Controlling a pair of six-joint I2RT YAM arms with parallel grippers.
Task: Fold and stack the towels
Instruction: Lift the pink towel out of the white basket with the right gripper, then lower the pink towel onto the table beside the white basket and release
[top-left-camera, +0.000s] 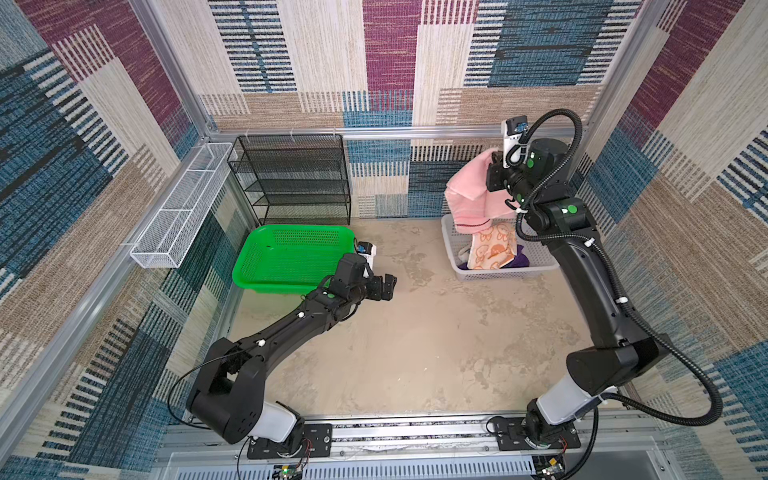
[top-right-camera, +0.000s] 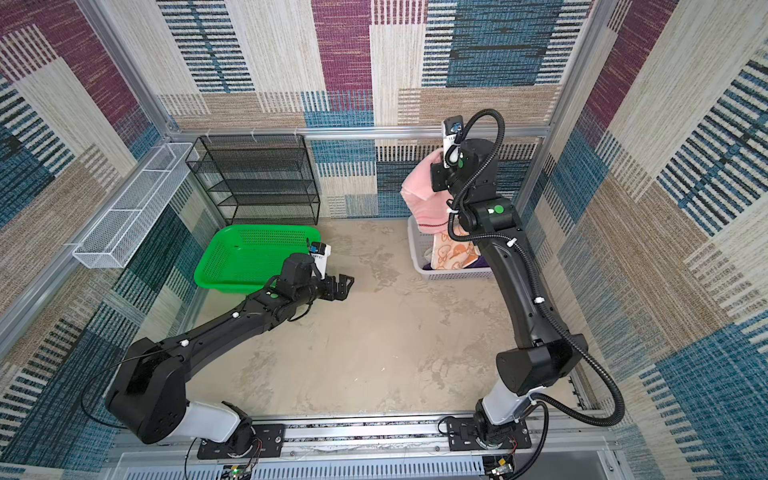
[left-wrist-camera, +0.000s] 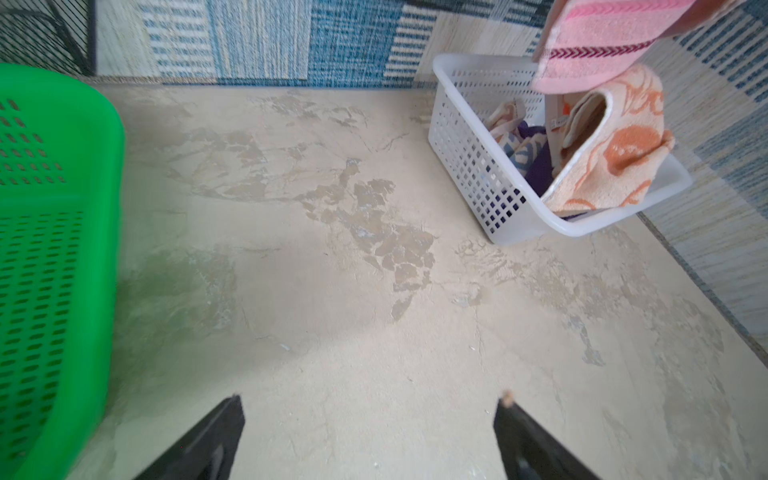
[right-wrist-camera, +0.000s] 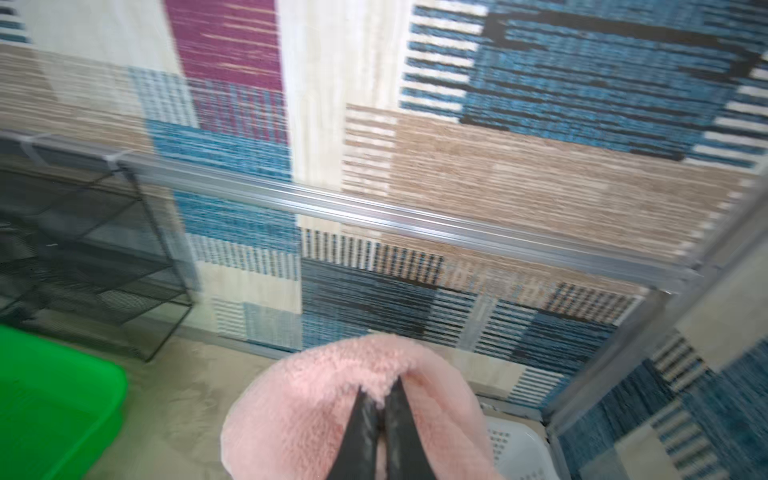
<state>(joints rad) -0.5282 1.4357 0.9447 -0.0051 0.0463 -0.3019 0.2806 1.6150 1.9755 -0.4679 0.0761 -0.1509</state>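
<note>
Clenched hard with the right gripper (right-wrist-camera: 377, 390) on a bunched fold of the pink towel (top-left-camera: 465, 195), jaws almost together with fluffy pile squeezed between them in the right wrist view. Held high near the back wall, above the white basket (top-left-camera: 498, 272) at the far right of the table (top-left-camera: 415, 332). Hanging loose below the grip, with the dark striped hem down at about the basket's rim in both top views.

Just under that hem, the cream towel (top-left-camera: 490, 249) with orange cartoon prints, standing half out of the basket and leaning over its near rim. Possibly touching the pink hem, possibly only behind it; hard to tell from these angles.

Deeper in the same basket, in the left wrist view, a dark purple towel (left-wrist-camera: 538, 166) and a crumpled cream and blue towel (left-wrist-camera: 513, 141), both partly hidden by the orange-print towel.

Spread fully wide with the left gripper (left-wrist-camera: 370, 403), grasping nothing and touching nothing. Poised low over bare table, just beside the near right corner of the green basket (top-left-camera: 249, 266), well apart from the white one.
</note>
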